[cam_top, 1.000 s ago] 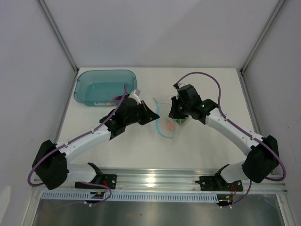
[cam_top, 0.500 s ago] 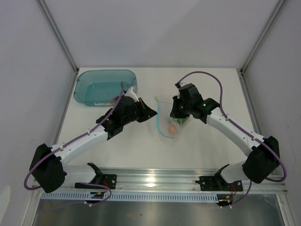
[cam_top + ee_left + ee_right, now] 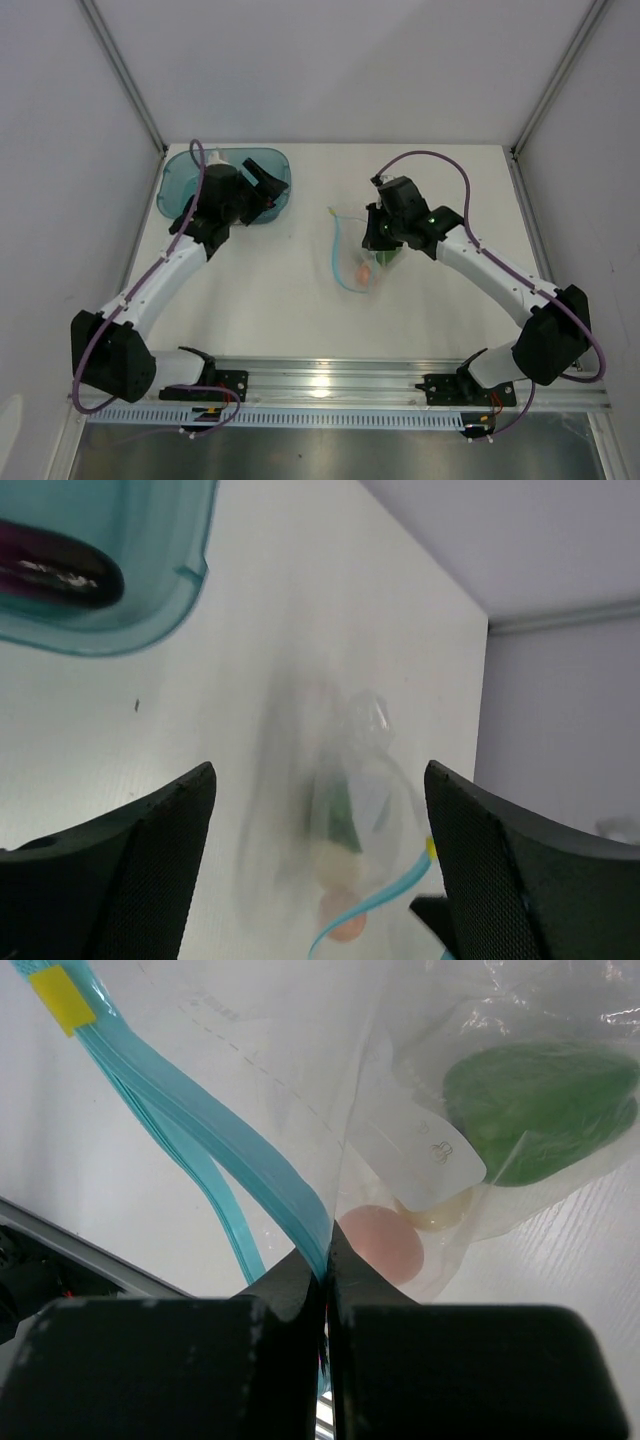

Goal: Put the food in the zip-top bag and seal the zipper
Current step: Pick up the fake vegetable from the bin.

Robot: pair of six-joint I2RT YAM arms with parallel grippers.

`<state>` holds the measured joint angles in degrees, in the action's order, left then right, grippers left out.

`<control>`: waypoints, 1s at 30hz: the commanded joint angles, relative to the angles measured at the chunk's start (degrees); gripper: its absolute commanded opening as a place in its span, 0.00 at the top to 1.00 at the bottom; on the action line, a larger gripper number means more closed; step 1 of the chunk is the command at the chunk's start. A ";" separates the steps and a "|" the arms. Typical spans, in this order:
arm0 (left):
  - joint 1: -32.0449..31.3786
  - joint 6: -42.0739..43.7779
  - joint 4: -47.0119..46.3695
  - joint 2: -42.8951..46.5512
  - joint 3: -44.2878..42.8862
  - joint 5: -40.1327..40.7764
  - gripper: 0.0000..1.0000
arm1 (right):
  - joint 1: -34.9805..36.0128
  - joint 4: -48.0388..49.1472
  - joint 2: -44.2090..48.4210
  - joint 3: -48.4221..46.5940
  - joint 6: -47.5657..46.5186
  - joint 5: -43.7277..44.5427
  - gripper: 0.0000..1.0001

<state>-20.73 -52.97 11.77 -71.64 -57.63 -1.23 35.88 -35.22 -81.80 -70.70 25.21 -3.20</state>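
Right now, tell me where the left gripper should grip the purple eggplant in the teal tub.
Grip the eggplant across its narrow middle, coming down from above. It appears to lie on its side low in the teal tub, so the walls would likely block a sideways approach. Its outline is in plain view inside the open tub. The open left gripper hangs at the tub.

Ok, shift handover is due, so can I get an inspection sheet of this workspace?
Surface: white table, no spills seen.
Job's things: zip-top bag rests on the table, zipper strips parted; green pepper, pink ball, cream ball inside; dark purple eggplant lies in the teal tub.
Clutter: teal tub, far left.
End effectors: left end effector open, empty, by the tub; right end effector shut on the zipper.
Cables: purple cables along both arms, off the bag.
Surroundings: white walls, metal rail at near edge.
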 commanded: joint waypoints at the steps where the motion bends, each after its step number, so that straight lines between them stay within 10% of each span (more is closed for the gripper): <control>1: 3.93 -3.61 6.85 -4.98 -8.27 4.21 0.13 | -0.28 0.07 -1.52 -3.30 -1.04 1.27 1.00; 24: 15.28 -28.06 53.41 -52.89 -68.37 8.09 0.13 | -2.30 0.42 -5.47 -1.55 -2.27 2.06 1.00; 30: 15.90 -33.24 54.86 -53.96 -64.99 7.12 0.14 | -2.39 1.30 -5.56 -0.76 -1.92 1.36 1.00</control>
<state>-5.39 -81.80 62.02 -125.49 -123.13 5.69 33.65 -35.42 -87.22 -71.99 23.66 -1.91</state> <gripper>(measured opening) 0.863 0.002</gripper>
